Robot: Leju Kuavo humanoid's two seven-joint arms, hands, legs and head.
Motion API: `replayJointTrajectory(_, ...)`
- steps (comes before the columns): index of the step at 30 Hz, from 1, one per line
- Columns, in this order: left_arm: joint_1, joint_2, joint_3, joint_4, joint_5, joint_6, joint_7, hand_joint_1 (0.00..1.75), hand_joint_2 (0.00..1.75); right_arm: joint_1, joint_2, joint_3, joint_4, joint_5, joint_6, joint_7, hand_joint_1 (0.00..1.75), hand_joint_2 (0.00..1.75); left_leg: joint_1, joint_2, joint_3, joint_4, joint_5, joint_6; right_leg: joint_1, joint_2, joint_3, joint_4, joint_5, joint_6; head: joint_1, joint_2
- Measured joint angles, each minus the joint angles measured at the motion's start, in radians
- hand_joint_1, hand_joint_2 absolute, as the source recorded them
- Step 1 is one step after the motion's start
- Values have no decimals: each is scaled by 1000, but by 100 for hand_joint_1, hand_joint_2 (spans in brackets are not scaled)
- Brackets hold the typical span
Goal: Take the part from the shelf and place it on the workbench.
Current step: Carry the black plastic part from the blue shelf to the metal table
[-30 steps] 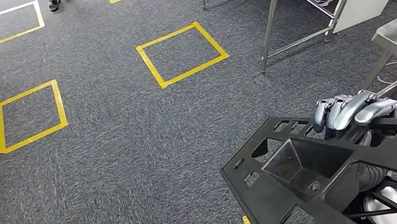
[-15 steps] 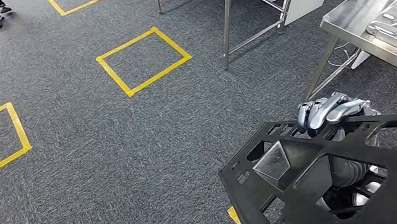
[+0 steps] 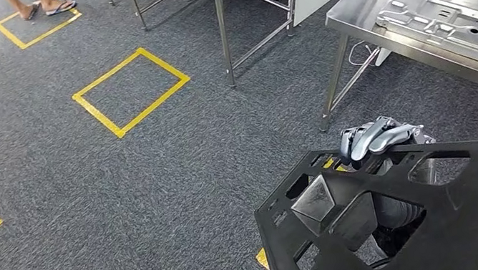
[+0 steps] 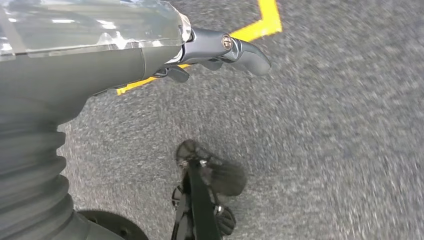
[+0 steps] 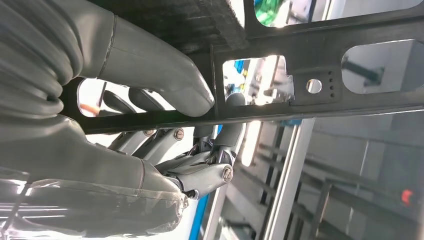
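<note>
Black part carried toward steel workbench

One black plastic part (image 3: pixel 452 217) is held at its far edge by the right hand (image 3: pixel 376 138), fingers curled over the rim with the thumb beneath, just short of the nearer workbench (image 3: pixel 374 1). The carrying step appears to be in hand; the next move is judged to call for closing on that workbench and lowering the part onto bare steel beside the one pressed metal panel (image 3: pixel 457 20) lying there. The left hand (image 4: pixel 220 47) is seen over carpet holding nothing, its fingers apart. Two steel tables are counted, and to the left of the workbench, three yellow floor squares (image 3: pixel 131 90) are marked out.
</note>
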State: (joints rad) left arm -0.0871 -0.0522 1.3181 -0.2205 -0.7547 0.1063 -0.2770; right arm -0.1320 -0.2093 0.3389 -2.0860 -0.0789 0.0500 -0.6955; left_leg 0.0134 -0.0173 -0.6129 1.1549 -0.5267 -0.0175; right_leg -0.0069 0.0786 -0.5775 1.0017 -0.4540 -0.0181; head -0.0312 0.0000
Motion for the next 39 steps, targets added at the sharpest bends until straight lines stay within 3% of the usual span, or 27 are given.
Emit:
replayJointTrajectory(2, 1, 0, 1, 0, -2, 0, 1, 0, 175, 1, -3, 0, -7, -11, -2, 0, 175, 175, 5, -55, 49, -116, 45, 5, 0, 27, -5, 5, -1, 8, 0, 0)
replayJointTrajectory(3, 1, 0, 1, 0, -3, -1, 1, 0, 175, 2, -4, 0, -10, -15, -2, 0, 175, 175, 5, -73, 59, -140, 49, 7, -2, 39, -10, 7, 1, 15, 1, 0)
replayJointTrajectory(4, 1, 0, 1, 0, -5, -1, 2, 0, 175, 5, -6, -1, -12, -18, -3, 0, 175, 175, 4, -75, 62, -144, 46, 10, -4, 53, -15, 7, 4, 22, 1, 0)
replayJointTrajectory(5, 1, 0, 2, 0, -7, -1, 2, 0, 175, 8, -9, -2, -15, -21, -5, 0, 175, 175, 3, -62, 63, -147, 48, 15, -6, 65, -19, 5, 7, 30, 1, 0)
replayJointTrajectory(6, 0, 0, 2, 0, -10, -1, 2, 0, 175, 11, -13, -3, -18, -22, -8, 0, 175, 175, 4, -49, 64, -152, 51, 21, -7, 59, -22, 7, 6, 36, 1, 0)
replayJointTrajectory(8, -2, 1, 2, 0, -16, -1, 3, 0, 175, 13, -20, -7, -25, -24, -15, 0, 175, 175, 7, -20, 68, -162, 57, 34, -3, 2, -47, 56, -25, 44, 7, 0)
replayJointTrajectory(9, -1, 1, 1, 0, -19, -1, 4, 0, 175, 14, -22, -8, -26, -25, -17, 0, 175, 175, 5, -4, 68, -163, 58, 39, -2, -35, -74, 113, -57, 46, 10, 0)
replayJointTrajectory(10, 1, 2, 1, 0, -20, -1, 5, 0, 175, 15, -22, -9, -27, -26, -19, 0, 175, 175, 3, 11, 67, -164, 57, 41, -3, -58, -107, 182, -90, 49, 13, 0)
replayJointTrajectory(12, 4, 2, 1, 0, -20, -2, 7, 0, 175, 19, -24, -9, -27, -26, -20, 0, 175, 175, 0, 42, 67, -163, 56, 43, -7, -71, -157, 285, -123, 53, 14, 0)
replayJointTrajectory(13, 3, 3, 1, 0, -20, -3, 9, 0, 175, 20, -25, -9, -27, -26, -20, 0, 175, 175, -1, 56, 67, -163, 54, 42, -8, -74, -154, 283, -111, 54, 14, 0)
replayJointTrajectory(14, 1, 2, 1, 0, -20, -4, 11, 0, 175, 20, -26, -9, -27, -26, -22, 0, 175, 175, -2, 69, 68, -163, 53, 41, -8, -80, -130, 240, -84, 53, 14, 0)
replayJointTrajectory(16, -3, 2, 1, 0, -20, -8, 14, 0, 175, 12, -27, -8, -24, -26, -25, 0, 175, 175, -5, 90, 73, -162, 49, 36, -2, -117, -48, 94, -26, 45, 14, 0)
replayJointTrajectory(17, -5, 2, 1, 0, -20, -10, 13, 0, 175, 4, -27, -8, -21, -26, -28, 0, 175, 175, -7, 99, 76, -161, 46, 32, 2, -137, -18, 38, -9, 40, 13, 0)
replayJointTrajectory(19, -8, 2, 1, 0, -18, -15, 12, 0, 175, -15, -28, -7, -11, -33, -30, 0, 175, 175, -10, 117, 80, -162, 43, 22, 10, -150, -1, -1, -5, 30, 12, 0)
replayJointTrajectory(21, -12, 3, 2, 0, -12, -17, 12, 0, 175, -30, -28, -5, 3, -43, -23, 0, 175, 175, -8, 129, 85, -163, 40, 10, 8, -126, -2, -6, 1, 20, 12, 0)
replayJointTrajectory(23, -14, 4, 3, 0, -7, -17, 12, 0, 175, -45, -27, -2, 15, -45, -16, 0, 175, 175, -5, 91, 73, -127, 12, 0, 1, -105, 1, -16, 8, 10, 11, 0)
replayJointTrajectory(25, -11, 5, 4, 0, -4, -17, 12, 0, 175, -59, -23, 3, 29, -41, -15, 0, 175, 175, -2, 38, 18, -9, -51, -7, -2, -84, 2, -20, 12, 3, 11, 0)
replayJointTrajectory(26, -9, 4, 4, 0, -3, -17, 12, 0, 175, -63, -20, 6, 36, -38, -15, 0, 175, 175, -2, 29, -17, 62, -79, -9, -1, -71, 1, -19, 12, 1, 11, 0)
replayJointTrajectory(27, -6, 4, 5, 0, -2, -17, 13, 0, 175, -64, -17, 8, 42, -36, -15, 0, 175, 175, -2, 25, -44, 113, -93, -10, 0, -58, 0, -17, 12, 0, 11, 0)
replayJointTrajectory(28, -5, 4, 5, 0, -2, -17, 13, 0, 175, -64, -13, 11, 46, -33, -15, 0, 175, 175, -2, 24, -55, 127, -84, -10, 0, -44, 0, -15, 12, 0, 11, 0)
replayJointTrajectory(29, -5, 4, 5, 0, -1, -17, 14, 0, 175, -64, -9, 14, 50, -31, -15, 0, 175, 175, -1, 22, -47, 100, -56, -9, 1, -29, 0, -13, 11, 1, 11, 0)
replayJointTrajectory(30, -6, 4, 5, 0, -1, -17, 14, 0, 175, -64, -4, 17, 53, -28, -15, 0, 175, 175, -1, 13, -21, 37, -15, -7, 0, -15, 0, -10, 10, 3, 11, 0)
replayJointTrajectory(32, -6, 4, 5, 0, -1, -17, 14, 0, 175, -65, 3, 23, 58, -22, -15, 0, 175, 175, 4, -36, 36, -94, 42, 1, 0, 10, -3, -2, 6, 9, 12, 0)
replayJointTrajectory(34, -6, 4, 5, 0, -1, -16, 15, 0, 175, -67, 8, 27, 61, -20, -15, 1, 175, 175, 4, -67, 57, -145, 49, 10, -3, 33, -12, 2, 8, 21, 12, 0)
replayJointTrajectory(36, -8, 2, 5, 0, -1, -16, 15, 0, 175, -67, 10, 30, 62, -19, -15, 1, 175, 175, 3, -48, 59, -151, 52, 20, -6, 53, -19, 1, 12, 35, 11, 0)
replayJointTrajectory(37, -9, 1, 5, 0, 0, -16, 15, 0, 175, -67, 10, 30, 62, -18, -15, 0, 175, 175, 4, -36, 61, -155, 55, 26, -5, 44, -23, 6, 7, 40, 13, 0)
replayJointTrajectory(39, -10, -1, 5, 0, -1, -16, 15, 0, 175, -70, 11, 31, 62, -17, -13, 0, 175, 175, 8, -8, 64, -163, 60, 38, -2, -9, -55, 72, -32, 49, 22, 0)
